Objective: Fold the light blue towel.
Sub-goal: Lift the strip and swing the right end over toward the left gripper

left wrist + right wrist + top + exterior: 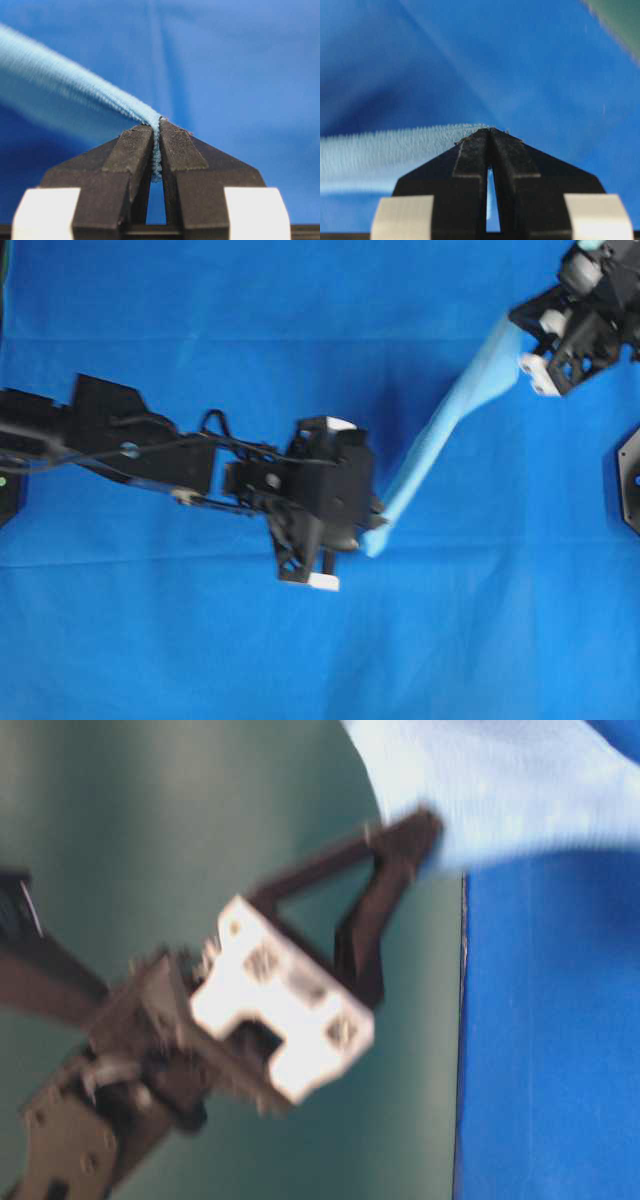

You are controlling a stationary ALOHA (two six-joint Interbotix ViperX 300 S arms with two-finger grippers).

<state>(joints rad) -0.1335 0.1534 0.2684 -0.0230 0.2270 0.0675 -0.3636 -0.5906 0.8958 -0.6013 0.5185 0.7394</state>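
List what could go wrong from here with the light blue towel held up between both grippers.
1. The left gripper pinches only the thin hem of the light blue towel; a tug could pull the edge out of the jaws.
2. The right gripper likewise holds just an edge, so too much tension between the arms might free that end.
3. The towel hangs bunched into a narrow band above the dark blue cloth, so it may land creased rather than flat.

You see a dark blue cloth (200, 640) spread flat, covering the whole work surface, faint creases across it
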